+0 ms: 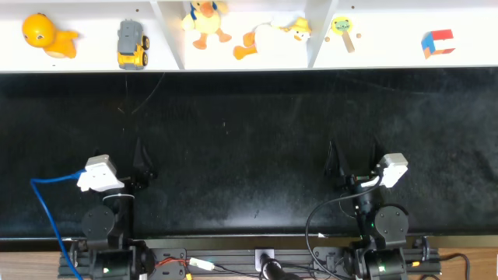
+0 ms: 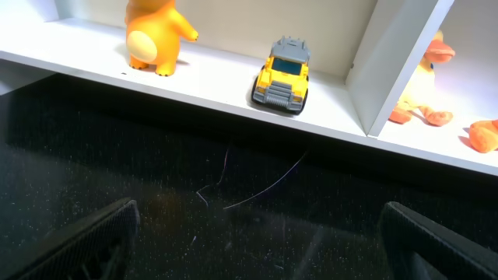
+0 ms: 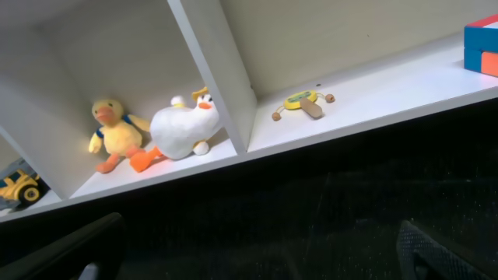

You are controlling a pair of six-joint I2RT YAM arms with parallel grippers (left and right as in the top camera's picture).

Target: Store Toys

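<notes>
L hand wide open, gripping nothing, low over the black surface. Truck sits straight ahead of it on the shelf, orange toy ahead-left. R hand open too, empty. Wooden toy lies ahead of it, block ahead-right, yellow duck & white duck ahead-left in the mid bay.

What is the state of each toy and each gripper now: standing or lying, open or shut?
Orange plastic duck figure: upright, left compartment.
Yellow and grey toy truck: on its wheels, left compartment.
Yellow plush duck: sitting upright, middle compartment.
White plush duck: lying on its side, middle compartment.
Green toy with wooden handle: lying flat, right compartment.
Red, white and blue block: resting, right compartment.
Left gripper: open, empty.
Right gripper: open, empty.
</notes>
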